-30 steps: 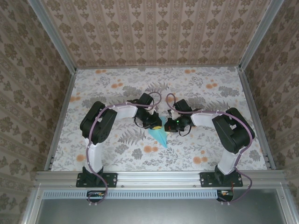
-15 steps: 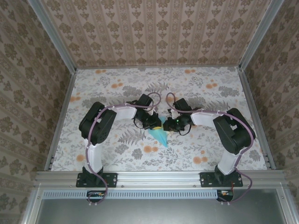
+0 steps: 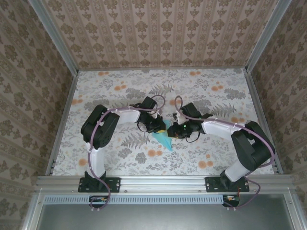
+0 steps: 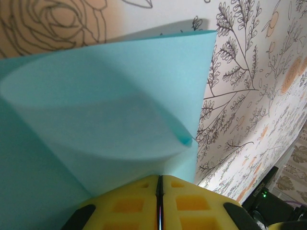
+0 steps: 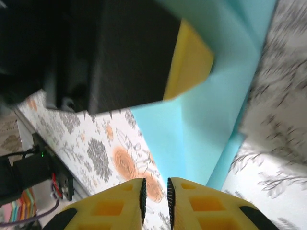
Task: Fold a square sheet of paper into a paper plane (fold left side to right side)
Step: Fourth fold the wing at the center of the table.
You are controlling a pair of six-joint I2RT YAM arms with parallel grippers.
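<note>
the folded blue paper (image 3: pixel 164 139) is lying mid-bench (image 3: pixel 115 91), its point aiming toward the arm bases. the left hand (image 4: pixel 159 179) is pinching the paper's far end, with its yellow fingers together on it and a flap curving up. the right hand (image 5: pixel 156 187) is hovering just beside the paper, its fingers slightly apart and gripping nothing.

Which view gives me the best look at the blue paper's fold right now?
Left wrist. The blue paper sits close up there, its top layer curled over in a loop, not pressed flat. Top external shows a small, distant pointed sliver. Right wrist shows it blurred and partly covered.
</note>
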